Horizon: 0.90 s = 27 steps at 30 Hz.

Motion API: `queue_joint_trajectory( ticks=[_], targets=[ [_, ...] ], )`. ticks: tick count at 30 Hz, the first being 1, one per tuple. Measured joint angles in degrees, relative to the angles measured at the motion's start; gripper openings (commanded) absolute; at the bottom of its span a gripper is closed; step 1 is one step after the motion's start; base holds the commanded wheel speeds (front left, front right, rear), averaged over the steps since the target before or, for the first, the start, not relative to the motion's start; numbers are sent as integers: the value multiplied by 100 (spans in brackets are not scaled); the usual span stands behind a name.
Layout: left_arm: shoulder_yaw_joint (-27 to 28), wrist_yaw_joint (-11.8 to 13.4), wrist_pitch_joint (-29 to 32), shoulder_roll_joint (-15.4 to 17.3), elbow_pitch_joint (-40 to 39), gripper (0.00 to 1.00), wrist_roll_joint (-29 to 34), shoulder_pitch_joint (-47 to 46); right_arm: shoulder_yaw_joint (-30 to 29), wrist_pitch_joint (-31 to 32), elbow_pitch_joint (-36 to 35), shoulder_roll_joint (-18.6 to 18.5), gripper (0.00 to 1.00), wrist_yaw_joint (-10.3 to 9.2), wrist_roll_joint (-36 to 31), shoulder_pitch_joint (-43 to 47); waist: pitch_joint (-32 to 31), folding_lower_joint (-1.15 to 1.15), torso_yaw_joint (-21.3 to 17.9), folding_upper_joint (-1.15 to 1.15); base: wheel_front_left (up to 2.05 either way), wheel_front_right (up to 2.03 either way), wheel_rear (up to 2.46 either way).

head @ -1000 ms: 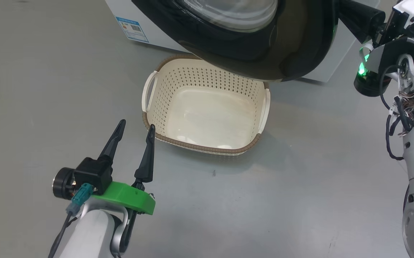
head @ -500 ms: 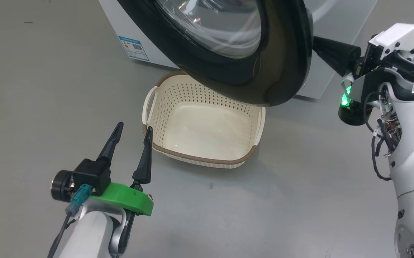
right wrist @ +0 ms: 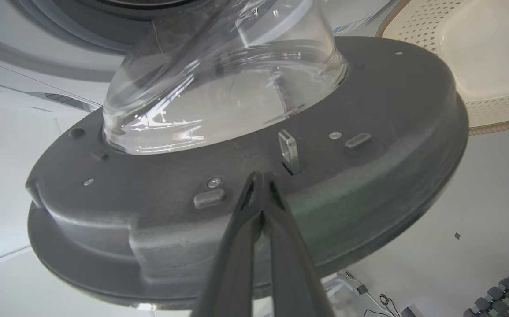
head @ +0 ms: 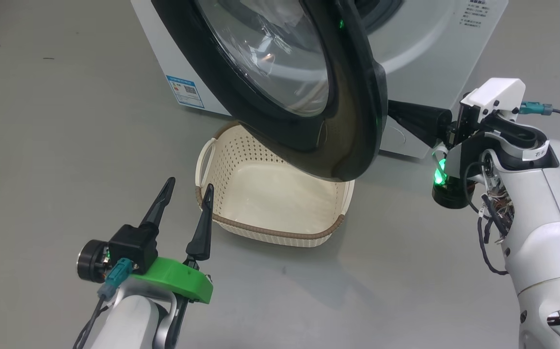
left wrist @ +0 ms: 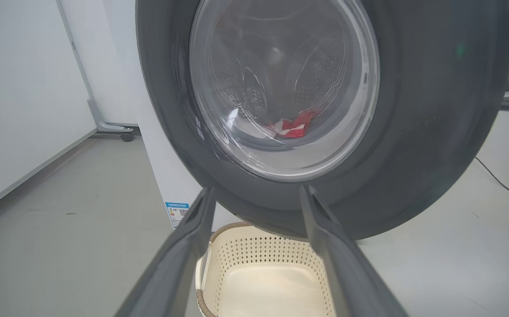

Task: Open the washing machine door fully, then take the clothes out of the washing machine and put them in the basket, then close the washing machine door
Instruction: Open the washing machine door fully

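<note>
Steadily swinging the door (head: 280,87) wider, not yet fully, with the shut, empty right gripper (head: 398,111) pressing its inner face at mid right, keeping the left gripper (head: 188,184) spread empty at lower left, leaving the clothes (left wrist: 294,127) inside the washer (head: 430,48).

A lab: bare grey floor (head: 42,145), wheeled white partition (left wrist: 109,66).

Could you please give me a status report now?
Left end effector open, beside basket. Right end effector shut, tips against washing machine door, partly open. Clothes inside drum. Door overhangs basket.
</note>
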Motion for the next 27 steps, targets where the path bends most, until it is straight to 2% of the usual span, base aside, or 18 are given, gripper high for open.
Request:
queue_joint_trajectory(
  ticks=[17, 27],
  targets=[
    [-98, 0, 0, 2, 10, 100, 0, 186, 288, 31, -22, 43, 0, 0, 263, 212, -198, 0, 287, 0, 0, 0, 0],
    [-135, 0, 0, 3, 42, 100, 1, 222, 854, 113, -118, 45, 0, 0, 918, 431, -308, 0, 419, 0, 0, 0, 0]
  ],
)
